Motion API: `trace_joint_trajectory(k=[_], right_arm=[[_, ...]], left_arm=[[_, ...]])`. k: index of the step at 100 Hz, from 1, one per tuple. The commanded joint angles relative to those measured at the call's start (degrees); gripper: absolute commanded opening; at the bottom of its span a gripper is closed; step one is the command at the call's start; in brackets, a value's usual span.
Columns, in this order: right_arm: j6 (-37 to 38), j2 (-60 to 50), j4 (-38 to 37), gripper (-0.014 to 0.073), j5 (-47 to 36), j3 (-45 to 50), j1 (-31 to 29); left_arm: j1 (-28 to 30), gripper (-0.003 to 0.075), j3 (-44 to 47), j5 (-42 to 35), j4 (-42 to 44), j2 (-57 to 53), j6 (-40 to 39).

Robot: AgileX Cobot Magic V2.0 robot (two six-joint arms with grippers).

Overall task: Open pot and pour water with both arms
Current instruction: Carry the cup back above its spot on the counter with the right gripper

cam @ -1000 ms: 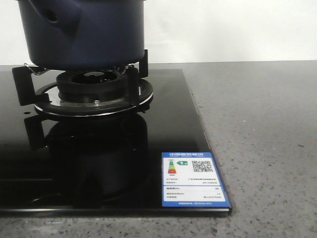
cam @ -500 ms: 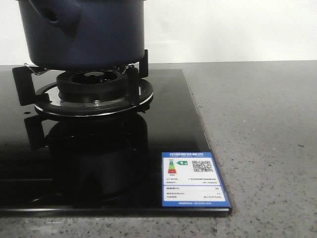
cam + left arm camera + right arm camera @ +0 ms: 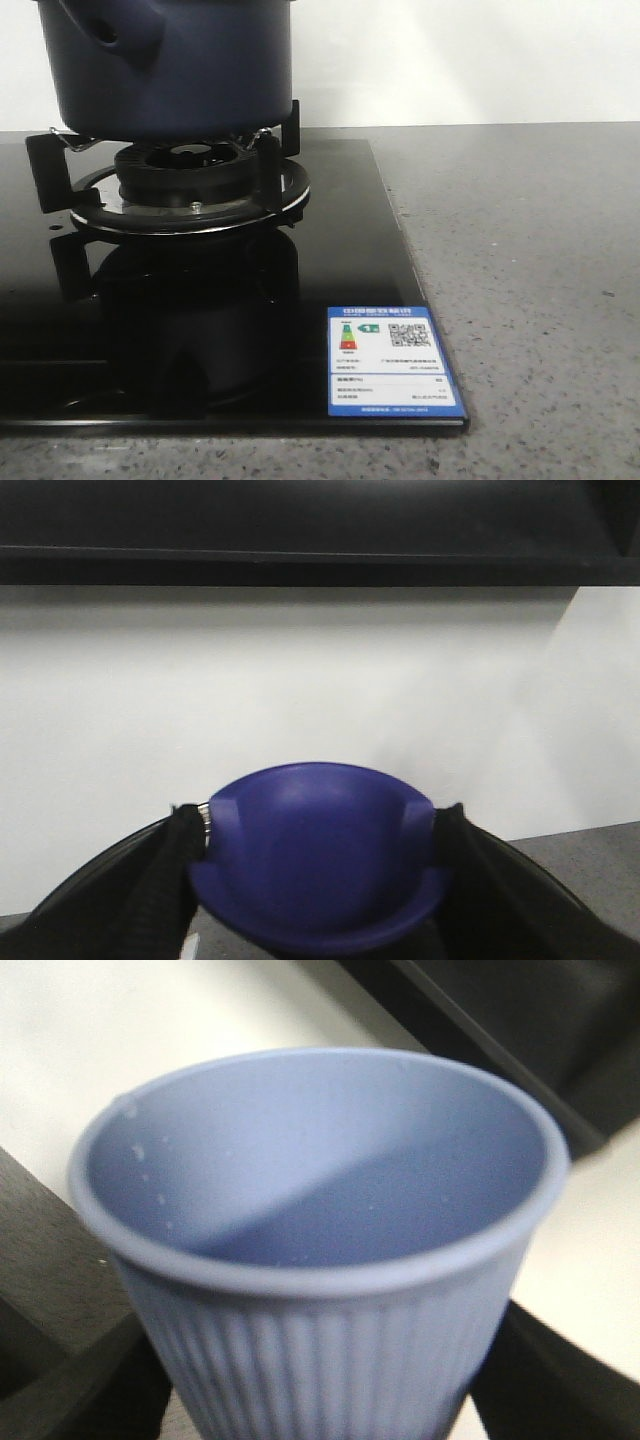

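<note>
The dark navy pot [image 3: 190,70] stands on the gas burner [image 3: 190,165] at the back left in the front view. Its hollow side knob [image 3: 105,35] faces front left and its top is cut off by the frame. Neither arm shows in that view. In the left wrist view my left gripper [image 3: 315,825] is shut on a rounded dark blue knob [image 3: 320,870], its black fingers [image 3: 165,880] pressed to both sides, with a white wall behind. In the right wrist view my right gripper [image 3: 320,1390] is shut on the light blue ribbed cup [image 3: 320,1220], held tipped to one side.
The burner sits on a glossy black glass cooktop [image 3: 200,330] with a blue and white label [image 3: 392,362] at its front right corner. Grey speckled counter [image 3: 530,300] lies to the right. A white wall stands behind.
</note>
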Motion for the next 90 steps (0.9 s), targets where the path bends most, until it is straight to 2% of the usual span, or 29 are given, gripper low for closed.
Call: trace_joint_trajectory(k=[1, 14, 26, 40, 64, 90], right_arm=[[4.2, -5.5, 5.2, 0.0393, -1.8, 0.6, -2.7], [14.7, -11.4, 5.3, 0.0393, -6.1, 9.0, -7.8], [23.2, -16.3, 5.2, 0.0392, -15.7, 18.3, -15.1], [29.7, -19.0, 5.2, 0.0392, -24.8, 26.3, -23.6], [31.1, -18.3, 5.5, 0.0391, -36.0, 32.8, -32.4], [29.8, -12.0, 5.5, 0.0339, -46.5, 33.3, -36.5]], left_arm=[[0.4, 0.0408, -2.2, -5.6, -0.2, -1.5, -0.2], [0.4, 0.0408, -2.2, -5.6, -0.2, -1.5, -0.2], [0.4, 0.0408, -2.2, -5.6, -0.2, -1.5, -0.2], [0.4, 0.0408, -2.2, -5.6, -0.2, -1.5, -0.2], [0.4, 0.0408, -2.2, -5.6, -0.2, -1.5, -0.2], [0.4, 0.0408, -2.2, -5.6, -0.2, -1.5, -0.2]])
